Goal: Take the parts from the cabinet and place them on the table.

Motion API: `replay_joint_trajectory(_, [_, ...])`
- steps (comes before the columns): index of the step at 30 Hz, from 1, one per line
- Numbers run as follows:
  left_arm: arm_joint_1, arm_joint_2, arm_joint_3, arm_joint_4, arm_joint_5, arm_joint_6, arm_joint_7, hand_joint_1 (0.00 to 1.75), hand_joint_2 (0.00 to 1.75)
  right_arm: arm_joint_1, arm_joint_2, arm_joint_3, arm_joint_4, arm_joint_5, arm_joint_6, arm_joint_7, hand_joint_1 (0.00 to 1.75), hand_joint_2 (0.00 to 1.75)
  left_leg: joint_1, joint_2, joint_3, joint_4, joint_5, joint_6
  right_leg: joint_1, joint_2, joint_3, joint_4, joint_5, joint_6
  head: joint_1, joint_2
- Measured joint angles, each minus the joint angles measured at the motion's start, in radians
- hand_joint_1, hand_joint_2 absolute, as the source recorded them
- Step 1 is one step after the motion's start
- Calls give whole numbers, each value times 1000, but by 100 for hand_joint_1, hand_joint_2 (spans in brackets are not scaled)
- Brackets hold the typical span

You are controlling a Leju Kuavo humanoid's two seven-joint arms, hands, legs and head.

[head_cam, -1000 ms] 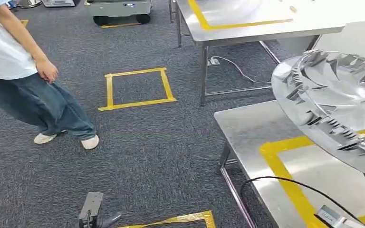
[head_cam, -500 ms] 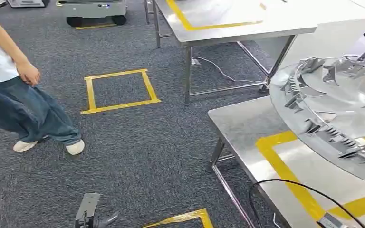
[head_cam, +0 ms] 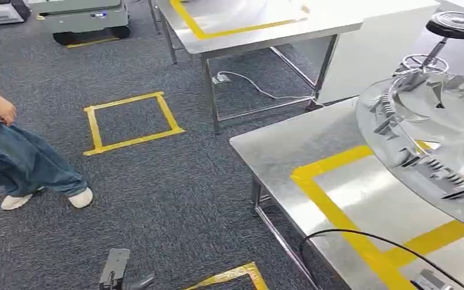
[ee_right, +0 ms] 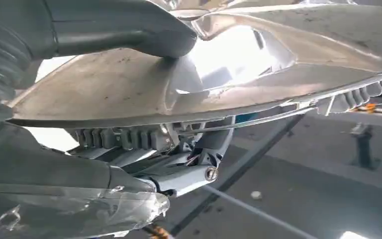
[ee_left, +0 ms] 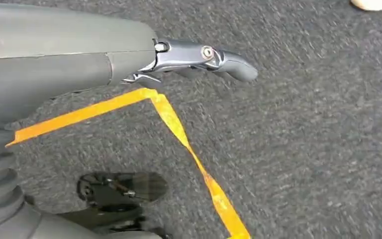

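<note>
While gripped, wheel cover point(head_cam: 435, 139) tilted.

A robotics test lab or workshop — dark grey carpet point(head_cam: 175, 199) marked with yellow tape squares point(head_cam: 130, 121), two stainless steel benches, the near bench point(head_cam: 278, 148) and the far bench point(head_cam: 260, 30) both carrying yellow tape outlines, a wheeled grey cart point(head_cam: 84, 18) parked at the back, a black stool point(head_cam: 453, 27) — and a cable point(head_cam: 254, 87) trailing on the floor

The head view has swung right, so the person point(head_cam: 12, 151) appears further left.
</note>
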Motion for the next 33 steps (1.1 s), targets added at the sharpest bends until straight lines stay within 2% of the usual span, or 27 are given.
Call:
replay_joint_trajectory(1, [2,0,0,0,2,0,0,0,175,1,0,-2,0,0,0,-2,175,175,0,0,-36,70,-22,0,1,6,-2,0,0,-1,0,0])
replay_joint_trajectory(2, [4,0,0,0,2,0,-2,0,175,2,1,-3,0,0,0,-4,175,175,0,0,-52,96,-20,1,1,14,-2,0,1,-1,0,0])
replay_joint_trajectory(3, [5,0,1,0,3,-1,-3,0,175,5,2,-3,0,0,0,-6,175,175,0,-1,-43,74,8,3,1,23,-2,0,1,-1,0,0])
replay_joint_trajectory(5, [5,1,1,0,4,-3,-3,0,175,10,3,-4,-1,7,0,-6,175,175,1,-6,31,-77,96,10,0,40,-1,0,3,2,0,0])
replay_joint_trajectory(6, [5,2,2,0,4,-3,-3,0,175,14,4,-5,-5,9,0,-6,175,175,2,-30,78,-168,132,13,-2,47,-1,0,4,5,0,0])
replay_joint_trajectory(7, [5,2,3,0,4,-3,-3,0,175,16,6,-6,-9,9,0,-6,175,175,4,-63,101,-220,131,14,2,54,-5,5,4,10,0,0])
replay_joint_trajectory(8, [6,2,3,0,4,-3,-3,0,175,17,7,-6,-12,11,0,-6,175,175,6,-57,105,-231,128,13,2,60,-11,5,5,15,2,0])
replay_joint_trajectory(10, [9,3,4,0,5,-4,-3,0,175,26,9,-11,-16,12,0,-6,175,175,0,-52,103,-231,130,21,-4,70,-12,-5,13,28,-2,0])
replay_joint_trajectory(11, [11,4,5,0,4,-4,-3,0,175,30,13,-13,-17,12,0,-10,175,175,1,-44,103,-237,135,30,-5,76,-14,-9,16,37,0,0])
replay_joint_trajectory(12, [10,3,6,0,4,-7,-3,0,175,34,15,-14,-17,12,0,-15,175,175,5,-32,106,-246,141,37,-6,66,-23,3,7,39,0,0])
replay_joint_trajectory(13, [10,3,6,0,4,-8,-4,0,175,36,16,-16,-17,11,0,-18,175,175,5,-30,107,-247,142,43,0,34,-40,39,-22,40,5,0])
replay_joint_trajectory(14, [12,3,6,0,4,-9,-4,0,175,35,18,-19,-17,10,0,-23,175,175,4,-23,106,-247,142,45,2,16,-72,112,-64,42,5,0])
replay_joint_trajectory(16, [15,3,7,0,3,-10,-6,0,175,37,21,-24,-17,6,0,-27,175,175,1,-7,107,-247,140,48,2,3,-144,275,-132,45,4,0])
replay_joint_trajectory(17, [16,3,7,0,-2,-10,-6,0,175,42,24,-28,-19,5,0,-31,175,175,1,-1,107,-246,140,48,2,1,-160,311,-138,46,4,0])
replay_joint_trajectory(18, [15,3,6,0,-11,-11,-6,0,175,51,29,-34,-24,2,0,-34,175,175,1,6,108,-246,140,48,1,0,-151,296,-121,47,4,0])
replay_joint_trajectory(19, [15,2,5,0,-17,-11,-6,0,175,60,32,-39,-30,-2,0,-37,175,175,1,10,109,-246,139,47,1,-2,-118,234,-85,47,5,0])
replay_joint_trajectory(20, [14,1,4,0,-19,-11,-6,0,175,68,36,-46,-36,-7,0,-42,175,175,2,14,111,-246,137,44,0,-10,-69,144,-44,47,4,0])
replay_joint_trajectory(21, [13,0,4,0,-19,-12,-6,0,175,75,37,-52,-42,-10,0,-45,175,175,2,18,114,-243,134,40,0,-29,-16,49,-9,49,4,0])
replay_joint_trajectory(22, [11,2,4,0,-20,-13,-6,0,175,76,41,-56,-47,-13,0,-49,175,175,-6,21,115,-240,129,33,6,-59,8,1,-20,50,6,0])
replay_joint_trajectory(23, [9,2,4,0,-20,-13,-7,0,175,79,44,-59,-50,-15,0,-52,175,175,-10,24,114,-235,127,28,3,-40,15,-2,-12,35,1,0])
replay_joint_trajectory(26, [2,2,4,0,-20,-13,-8,0,175,87,53,-66,-58,-19,0,-57,175,175,-7,40,116,-238,129,21,7,-22,6,2,-10,19,2,0])
replay_joint_trajectory(27, [-1,2,3,0,-20,-14,-8,0,175,91,55,-70,-59,-19,0,-58,175,175,-4,33,114,-234,120,11,2,-17,8,-2,-5,11,2,0])
replay_joint_trajectory(28, [-3,2,3,0,-20,-14,-8,0,175,93,56,-73,-64,-19,0,-59,175,175,-3,14,103,-206,96,5,1,-12,8,-2,-5,4,0,0])
replay_joint_trajectory(29, [-3,1,3,0,-20,-14,-9,0,175,93,57,-75,-67,-21,0,-59,175,175,-2,4,73,-140,56,2,1,-8,7,-2,-5,0,1,0])
replay_joint_trajectory(31, [-2,1,3,0,-20,-14,-9,0,175,94,61,-76,-67,-21,0,-59,175,175,0,0,-9,33,-19,-1,1,5,4,-2,-4,-4,2,0])
replay_joint_trajectory(32, [-1,0,3,0,-20,-14,-9,0,175,94,63,-77,-67,-21,0,-59,175,175,0,0,-36,85,-30,-1,1,12,4,-2,-4,-4,1,0])
replay_joint_trajectory(33, [-1,0,3,0,-20,-14,-9,0,175,94,64,-77,-67,-21,0,-59,175,175,0,0,-40,89,-18,0,1,20,4,-2,-3,-4,1,0])
